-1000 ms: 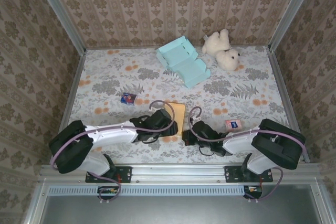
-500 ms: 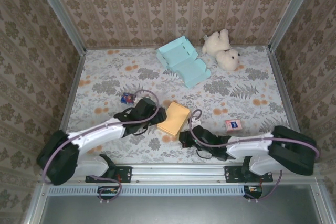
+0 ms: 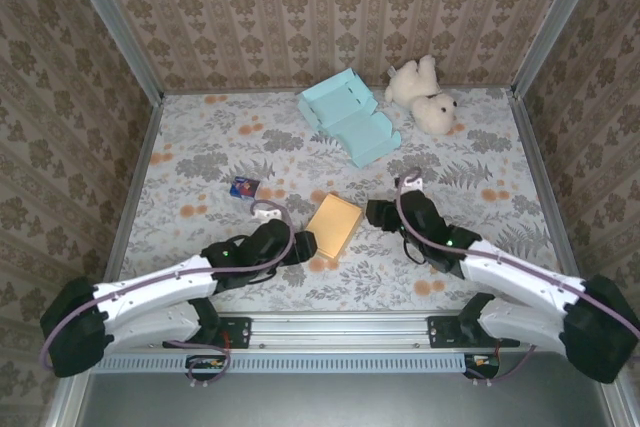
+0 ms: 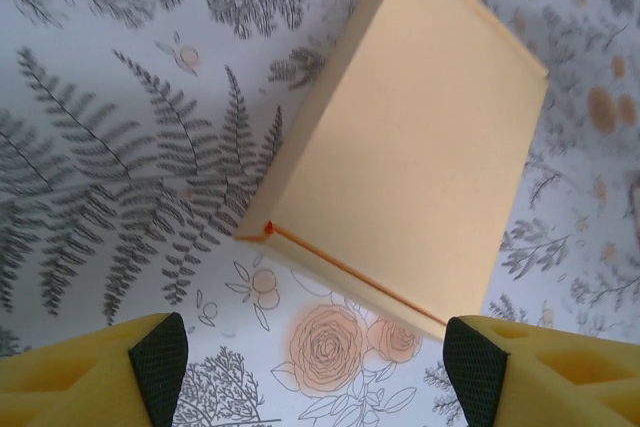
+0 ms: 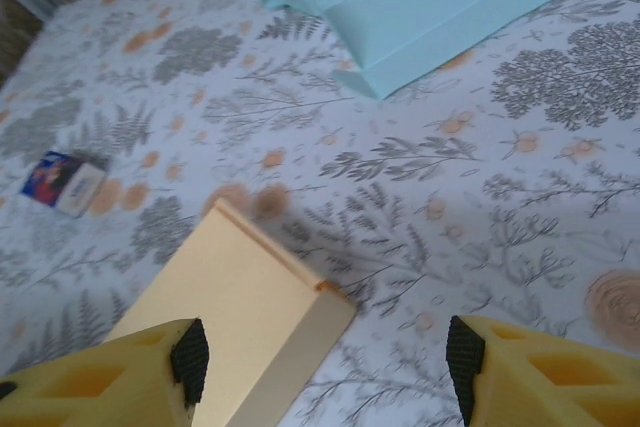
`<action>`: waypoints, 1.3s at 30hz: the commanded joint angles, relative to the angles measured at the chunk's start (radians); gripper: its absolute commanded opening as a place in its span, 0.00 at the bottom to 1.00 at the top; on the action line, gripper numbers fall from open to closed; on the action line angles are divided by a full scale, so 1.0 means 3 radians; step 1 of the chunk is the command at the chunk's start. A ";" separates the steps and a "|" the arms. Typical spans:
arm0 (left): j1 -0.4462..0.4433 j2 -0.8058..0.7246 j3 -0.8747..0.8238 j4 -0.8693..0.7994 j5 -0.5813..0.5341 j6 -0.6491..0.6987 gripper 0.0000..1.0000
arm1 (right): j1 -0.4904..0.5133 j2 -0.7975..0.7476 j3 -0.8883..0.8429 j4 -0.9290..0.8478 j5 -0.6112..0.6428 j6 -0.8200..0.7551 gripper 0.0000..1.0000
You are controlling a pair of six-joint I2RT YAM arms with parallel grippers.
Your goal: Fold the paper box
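The table carries a floral cover and is walled on three sides by patterned panels. The left arm runs from the near-left corner toward the centre, low over the cover. The right arm runs from the near-right corner toward the centre in the same manner. A blue box, open with its flaps spread, lies at the far centre of the table. A white bear lies just right of the blue box, against the far wall. The tan box lies closed and flat on the cover at the centre of the table, nearer the near edge than the far one, with one long axis angled from near left to far right. It sits between the two grippers. The left gripper is just beside the near-left end of the tan box; its jaws stand wide apart with nothing between them, and in the wrist view the yellow fingers frame bare cover short of the box edge. The right gripper is just right of the tan box; its jaws also stand wide apart and grip nothing, and its fingers straddle the box's right corner in the wrist view. A small blue packet lies left of the tan box, well apart from it.
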 commanded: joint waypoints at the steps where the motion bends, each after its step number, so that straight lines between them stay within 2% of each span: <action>1: -0.0128 0.0207 0.0075 0.0241 -0.0070 -0.0197 0.79 | -0.0089 0.0356 0.0279 0.0192 -0.0555 -0.0401 0.70; 10: -0.0272 0.0614 0.0184 0.0459 -0.0156 -0.0410 0.79 | -0.0348 0.1409 0.0866 0.0266 -0.1258 -0.0711 0.73; 18: -0.0262 0.0881 0.0324 0.0614 -0.0098 -0.0358 0.79 | -0.0456 0.1971 0.1085 0.0355 -0.1621 -0.0802 0.74; 30: -0.0211 0.1077 0.0331 0.0706 0.0018 -0.0401 0.79 | -0.0474 0.2178 0.1050 0.0426 -0.1863 -0.0875 0.75; 39: -0.0186 0.1091 0.0294 0.0693 -0.0049 -0.0433 0.80 | -0.0469 0.1891 0.0712 0.0584 -0.1985 -0.0675 0.72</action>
